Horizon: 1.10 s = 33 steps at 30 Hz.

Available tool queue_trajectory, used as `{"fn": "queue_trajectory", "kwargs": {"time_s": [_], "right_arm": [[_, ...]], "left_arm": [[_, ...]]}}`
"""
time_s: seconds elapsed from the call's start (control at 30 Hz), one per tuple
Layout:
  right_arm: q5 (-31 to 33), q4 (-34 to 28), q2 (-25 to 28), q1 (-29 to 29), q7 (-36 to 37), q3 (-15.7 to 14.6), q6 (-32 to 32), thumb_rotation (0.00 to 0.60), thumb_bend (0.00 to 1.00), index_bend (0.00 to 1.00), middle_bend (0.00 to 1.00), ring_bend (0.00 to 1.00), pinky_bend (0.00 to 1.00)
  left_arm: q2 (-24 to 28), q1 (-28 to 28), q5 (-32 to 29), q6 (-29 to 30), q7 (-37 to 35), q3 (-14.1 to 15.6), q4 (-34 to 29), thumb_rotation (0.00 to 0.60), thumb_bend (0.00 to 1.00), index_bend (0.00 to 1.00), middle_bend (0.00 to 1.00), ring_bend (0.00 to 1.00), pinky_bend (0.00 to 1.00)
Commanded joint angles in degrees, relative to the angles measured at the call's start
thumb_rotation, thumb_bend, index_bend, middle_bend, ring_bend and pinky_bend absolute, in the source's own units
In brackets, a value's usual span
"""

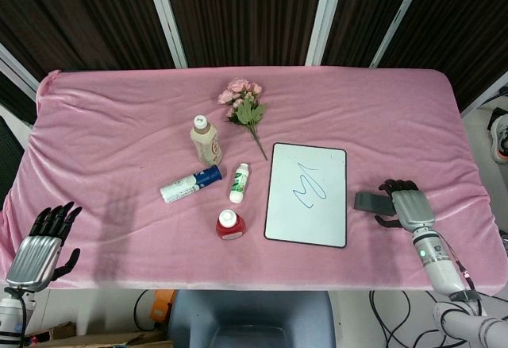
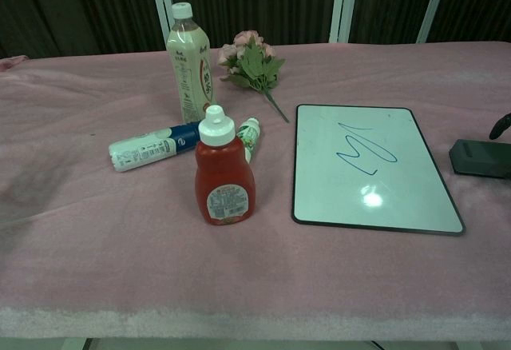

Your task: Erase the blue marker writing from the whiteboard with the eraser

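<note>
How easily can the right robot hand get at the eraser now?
Probably easily: the right robot hand is already at the eraser, fingers over its right end, with the whiteboard close by on its left.

The chest view cuts the eraser (image 2: pixel 481 158) at its right edge and shows only one dark fingertip of the right hand (image 2: pixel 501 125). In the head view, that hand (image 1: pixel 403 202) covers the eraser's right end. Bottle label text is too small to read.
</note>
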Motion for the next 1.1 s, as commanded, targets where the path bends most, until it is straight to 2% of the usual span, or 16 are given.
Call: {"fn": "queue_trajectory", "kwargs": {"time_s": [0.03,0.37,0.53,0.67,0.93,1.1], "right_arm": [[0.1,0.0,0.0,0.1,-0.1,0.0,0.0,0.6,0.38,0.4,0.3,0.22,0.29],[0.3,-0.4,-0.2,0.1,-0.6,-0.2,0.5,0.6,0.39,0.42,0.32,0.25,0.31],[0.7,0.5,-1.7,0.6,-1.3,0.3,0.9,0.6,0.4,0.52,0.37,0.38,0.4],[1.2,1.4,-2.7,0.7,-1.9,0.6,1.6,0.6,0.41,0.59,0.43,0.44,0.44],[2.0,3.0,-4.3,0.7,-4.0,1.1,3.1,0.6,0.43,0.74,0.57,0.59,0.64],[-0.3,4.9,-6.3,0.6,-2.8,2.1,8.5,0.6,0.46,0.88,0.68,0.71,0.76]], "left_arm": [[0.0,0.0,0.0,0.0,-0.1,0.0,0.1,0.6,0.43,0.0,0.0,0.0,0.05],[0.3,0.0,0.0,-0.1,-0.6,0.0,0.0,0.6,0.43,0.0,0.0,0.0,0.05],[0.4,0.2,0.5,0.6,-0.9,0.2,-0.1,0.6,0.43,0.0,0.0,0.0,0.05],[0.5,0.2,0.7,0.7,-1.3,0.3,0.0,0.6,0.43,0.0,0.0,0.0,0.05],[0.5,0.3,1.2,1.1,-2.1,0.3,0.3,0.6,0.43,0.0,0.0,0.0,0.05],[0.5,0.3,1.2,1.3,-2.4,0.2,0.4,0.6,0.43,0.0,0.0,0.0,0.05]]}}
